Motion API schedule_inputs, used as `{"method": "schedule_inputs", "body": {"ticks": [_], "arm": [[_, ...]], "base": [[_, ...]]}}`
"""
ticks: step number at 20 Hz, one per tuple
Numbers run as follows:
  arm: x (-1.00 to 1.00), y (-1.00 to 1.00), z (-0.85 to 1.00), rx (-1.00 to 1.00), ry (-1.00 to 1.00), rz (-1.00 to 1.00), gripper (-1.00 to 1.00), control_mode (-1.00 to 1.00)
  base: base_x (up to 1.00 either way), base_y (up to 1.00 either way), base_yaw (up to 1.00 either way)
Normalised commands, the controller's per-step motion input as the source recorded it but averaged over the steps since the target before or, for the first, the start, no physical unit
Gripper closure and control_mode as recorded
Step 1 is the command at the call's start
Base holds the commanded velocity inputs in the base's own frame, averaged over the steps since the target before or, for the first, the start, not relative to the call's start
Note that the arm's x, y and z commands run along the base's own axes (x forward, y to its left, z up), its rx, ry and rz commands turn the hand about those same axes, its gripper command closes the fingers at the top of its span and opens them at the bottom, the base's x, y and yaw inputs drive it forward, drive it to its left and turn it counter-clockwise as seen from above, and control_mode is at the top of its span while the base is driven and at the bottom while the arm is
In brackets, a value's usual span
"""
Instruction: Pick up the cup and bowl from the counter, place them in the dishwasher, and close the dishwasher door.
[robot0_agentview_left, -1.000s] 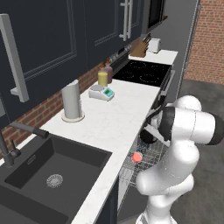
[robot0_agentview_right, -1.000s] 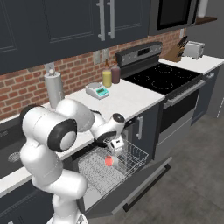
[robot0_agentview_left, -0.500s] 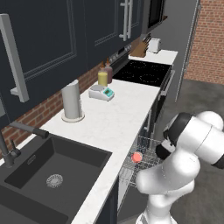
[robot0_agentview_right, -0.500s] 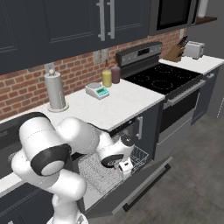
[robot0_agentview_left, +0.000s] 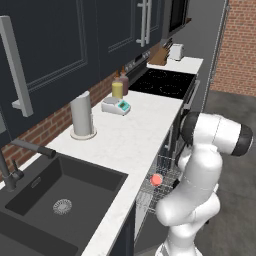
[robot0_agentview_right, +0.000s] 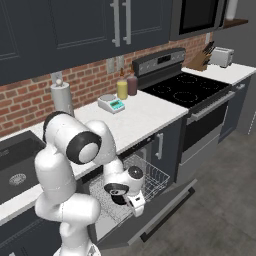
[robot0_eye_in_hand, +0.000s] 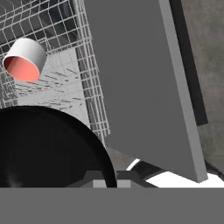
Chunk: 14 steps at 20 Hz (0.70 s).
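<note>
The black bowl (robot0_eye_in_hand: 48, 148) looms large at the lower left of the hand view, right against my gripper (robot0_eye_in_hand: 109, 183), which is shut on its rim. From the right base view, my gripper (robot0_agentview_right: 134, 206) hangs low over the front of the pulled-out wire rack (robot0_agentview_right: 152, 176) with the bowl (robot0_agentview_right: 116, 196) dark under the hand. The cup (robot0_eye_in_hand: 25, 60), white with a red-pink inside, lies on its side in the rack (robot0_eye_in_hand: 65, 87); it also shows as the cup (robot0_agentview_left: 156, 180) from the left. The dishwasher door (robot0_eye_in_hand: 144, 78) is folded down and open, seen too as the door (robot0_agentview_right: 167, 210).
On the counter (robot0_agentview_left: 135, 132) stand a grey paper-towel cylinder (robot0_agentview_left: 81, 116), a scale (robot0_agentview_left: 116, 106) and a yellow bottle (robot0_agentview_left: 117, 89). The sink (robot0_agentview_left: 55, 190) lies to the left, the black stove (robot0_agentview_right: 187, 90) to the right. Grey floor (robot0_agentview_right: 220, 200) spreads beyond the door.
My arm has dropped from above the rack to low over its front edge, bowl still in the gripper. The cup has stayed where it lay.
</note>
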Motion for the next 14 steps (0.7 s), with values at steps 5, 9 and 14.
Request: {"method": "schedule_inputs", "body": {"ticks": [5, 9, 14], "arm": [[0.27, 0.10, -0.58, 0.03, 0.00, 0.00, 1.00, -1.00], [0.34, 0.19, -0.41, 0.07, 0.00, 0.00, 1.00, -1.00], [0.27, 0.25, -0.34, 0.09, 0.00, 0.00, 1.00, -1.00]], "base": [[0.00, 0.00, 0.00], [0.00, 0.00, 0.00], [0.00, 0.00, 0.00]]}}
